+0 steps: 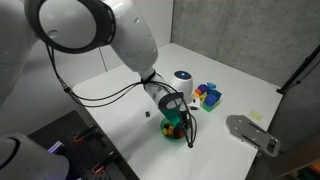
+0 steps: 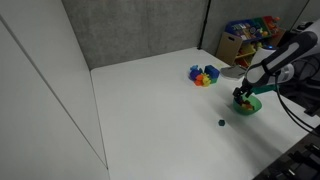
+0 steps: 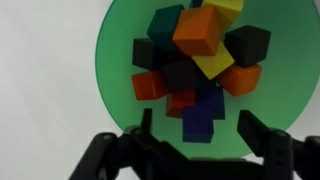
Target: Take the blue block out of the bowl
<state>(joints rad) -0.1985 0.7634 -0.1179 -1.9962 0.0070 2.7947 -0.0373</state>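
Gripper (image 3: 196, 122) is being held apart above the bowl (image 3: 115, 60). Blue block (image 3: 200, 112) is being straddled by its fingers, inside the bowl (among orange, yellow and red blocks).

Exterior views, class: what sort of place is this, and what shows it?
Probably a robotics lab or test cell: a plain white table, grey partition panels behind it, and a cabled robot arm working over it.
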